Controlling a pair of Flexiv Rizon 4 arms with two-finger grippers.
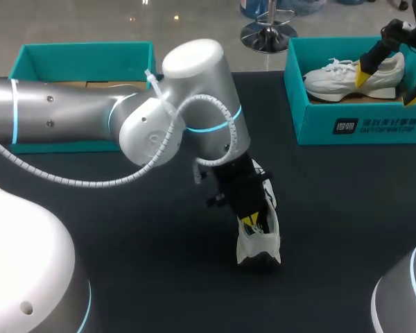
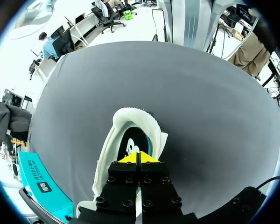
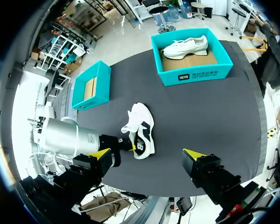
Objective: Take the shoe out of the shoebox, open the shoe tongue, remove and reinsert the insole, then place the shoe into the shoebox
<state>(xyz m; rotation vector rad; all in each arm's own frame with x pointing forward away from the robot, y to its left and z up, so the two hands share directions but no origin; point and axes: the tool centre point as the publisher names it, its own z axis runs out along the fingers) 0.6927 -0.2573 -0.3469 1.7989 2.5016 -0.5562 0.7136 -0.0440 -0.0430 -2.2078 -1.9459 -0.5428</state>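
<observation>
My left gripper (image 2: 139,158), yellow tips pressed together, dips into the mouth of the shoe (image 2: 130,116) standing mid-table (image 1: 347,208), its length running straight ahead of my fingers, while my right gripper (image 3: 147,154) hangs wide open, well apart.

a dark table (image 1: 347,208) is carrying three things. a white shoe (image 1: 258,246) with black patches is resting near its middle. a teal shoebox (image 1: 353,125) is sitting toward the far right edge, and a second teal box (image 1: 76,52) is sitting at the far left, well apart from it.
</observation>
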